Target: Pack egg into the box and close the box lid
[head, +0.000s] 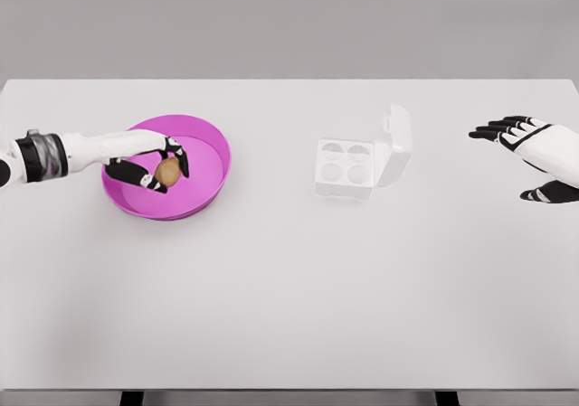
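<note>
Across nearly the whole head view spreads the table [289,316], a broad, flat, matte slab of pale grey-white with straight edges, set against a plain grey wall.

On its left part sits the bowl [206,144], round and shallow, with a smooth magenta-pink wall and a thin rim; it looks like glossy plastic.

Right of centre, well apart from the bowl, stands the box [345,168], a small square carton of translucent white material with four round cups moulded into its tray in a two-by-two grid. All four cups show bare. Its lid [395,144], a thin rectangular panel with rounded corners, stands tilted up along the right side of the tray, so the box is open.

The right hand [529,153] shows at the far right edge above the table, white shell with black finger segments, the fingers spread wide and holding nothing.

The left hand [149,164] reaches in from the left on a white jointed arm, down inside the bowl, its black-and-white fingers curled around the egg [167,171].

The egg is a small, smooth, tan-brown oval, gripped inside the bowl's rim near its middle.
</note>
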### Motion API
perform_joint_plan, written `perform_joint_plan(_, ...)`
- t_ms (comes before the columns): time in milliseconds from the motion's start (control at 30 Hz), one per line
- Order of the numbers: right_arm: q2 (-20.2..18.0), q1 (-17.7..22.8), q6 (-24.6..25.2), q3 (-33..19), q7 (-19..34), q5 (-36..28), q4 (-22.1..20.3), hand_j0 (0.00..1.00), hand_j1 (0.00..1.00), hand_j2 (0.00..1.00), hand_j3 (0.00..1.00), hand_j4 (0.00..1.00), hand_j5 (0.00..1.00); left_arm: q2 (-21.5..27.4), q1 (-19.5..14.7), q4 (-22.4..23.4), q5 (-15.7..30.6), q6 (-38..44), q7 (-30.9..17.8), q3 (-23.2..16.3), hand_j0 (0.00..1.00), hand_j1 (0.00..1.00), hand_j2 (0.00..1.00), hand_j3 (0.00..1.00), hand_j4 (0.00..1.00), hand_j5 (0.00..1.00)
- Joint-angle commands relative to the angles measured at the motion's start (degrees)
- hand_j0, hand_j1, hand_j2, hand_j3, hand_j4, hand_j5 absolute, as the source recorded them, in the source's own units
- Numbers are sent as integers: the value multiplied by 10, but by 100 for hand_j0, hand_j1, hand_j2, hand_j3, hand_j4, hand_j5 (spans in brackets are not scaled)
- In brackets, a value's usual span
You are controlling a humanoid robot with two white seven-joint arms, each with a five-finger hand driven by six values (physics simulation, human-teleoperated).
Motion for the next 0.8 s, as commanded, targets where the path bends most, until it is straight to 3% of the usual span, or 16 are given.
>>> perform_joint_plan(0, 0, 0, 2, 0, 0, -4, -1, 100, 100, 100, 100, 100, 100, 0, 0, -11, 3, -1, 0, 1, 45, 45, 45, 45, 45, 45)
perform_joint_plan(767, 1, 2, 2, 1, 0, -4, -5, 100, 100, 100, 100, 100, 100, -56, -8, -18, 4, 5, 0, 50, 44, 44, 44, 44, 44, 44)
